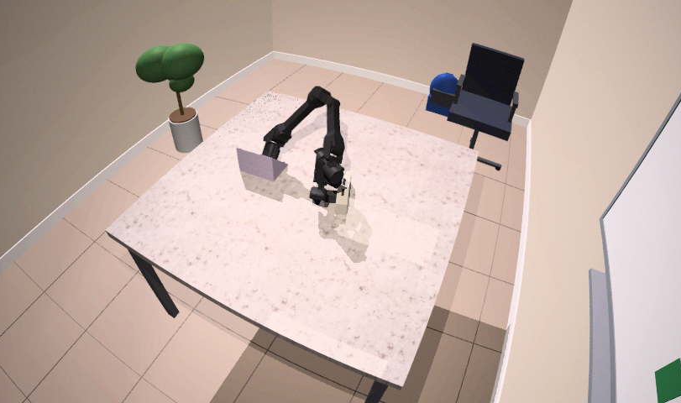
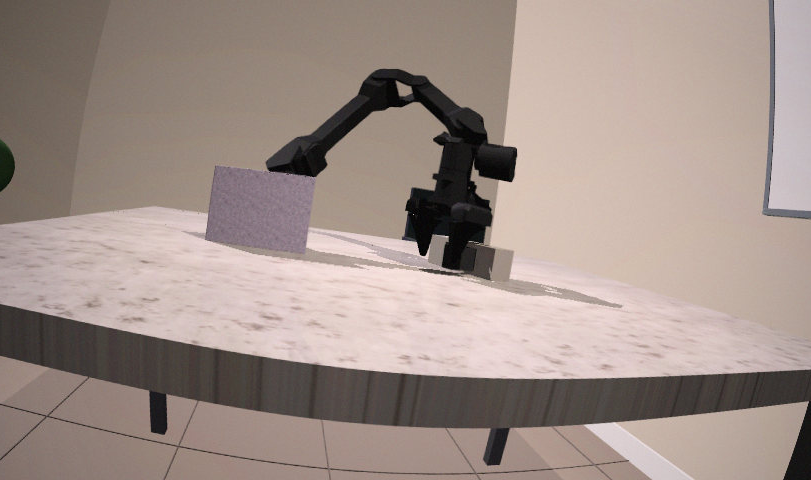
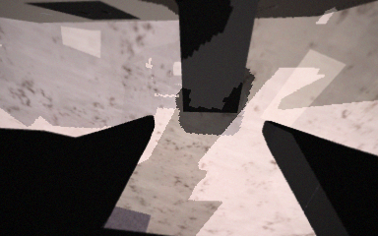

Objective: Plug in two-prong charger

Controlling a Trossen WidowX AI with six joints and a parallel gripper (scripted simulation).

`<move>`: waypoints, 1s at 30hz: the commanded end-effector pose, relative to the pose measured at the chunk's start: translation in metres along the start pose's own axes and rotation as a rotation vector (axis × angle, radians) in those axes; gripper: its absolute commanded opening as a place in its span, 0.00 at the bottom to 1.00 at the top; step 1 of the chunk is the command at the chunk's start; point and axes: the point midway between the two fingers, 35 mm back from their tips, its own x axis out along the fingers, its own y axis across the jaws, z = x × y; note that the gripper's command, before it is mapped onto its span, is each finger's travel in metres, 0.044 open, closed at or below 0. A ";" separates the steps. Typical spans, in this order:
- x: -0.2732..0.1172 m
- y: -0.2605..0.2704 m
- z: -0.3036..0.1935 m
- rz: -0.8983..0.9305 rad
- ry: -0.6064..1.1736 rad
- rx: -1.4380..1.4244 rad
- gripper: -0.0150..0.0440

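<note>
My gripper (image 2: 438,259) (image 3: 207,123) is open and empty, low over the table. The charger (image 3: 216,59) is a dark block in the wrist view. It comes down from the top edge, just beyond the gap between the fingertips, and its far end is cut off. The beige power strip (image 1: 342,204) (image 2: 502,265) (image 3: 4,12) lies beside the fingers, partly behind them in the exterior view. In the wrist view, only its edge shows, with one dark recess (image 3: 90,10) left of the charger. The prongs and the right outlet's opening are hidden, so I cannot tell if they meet.
A purple-grey upright panel (image 1: 256,164) (image 2: 260,209) stands left of the gripper, in front of the arm's base. The speckled table (image 1: 264,239) (image 2: 338,321) carries everything. A chair (image 1: 484,107) and a potted plant (image 1: 185,132) stand beyond the table.
</note>
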 end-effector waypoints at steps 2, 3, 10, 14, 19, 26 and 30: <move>0.001 0.000 -0.008 -0.003 0.004 -0.003 1.00; 0.001 0.000 -0.009 -0.003 0.004 -0.003 1.00; 0.002 0.000 -0.019 -0.002 0.004 -0.003 1.00; 0.002 0.001 -0.024 -0.002 0.004 -0.003 1.00; -0.040 -0.001 -0.008 0.010 -0.359 0.012 1.00; -0.076 -0.001 -0.006 -0.001 -0.606 -0.003 1.00; -0.076 -0.001 -0.006 -0.001 -0.606 -0.003 1.00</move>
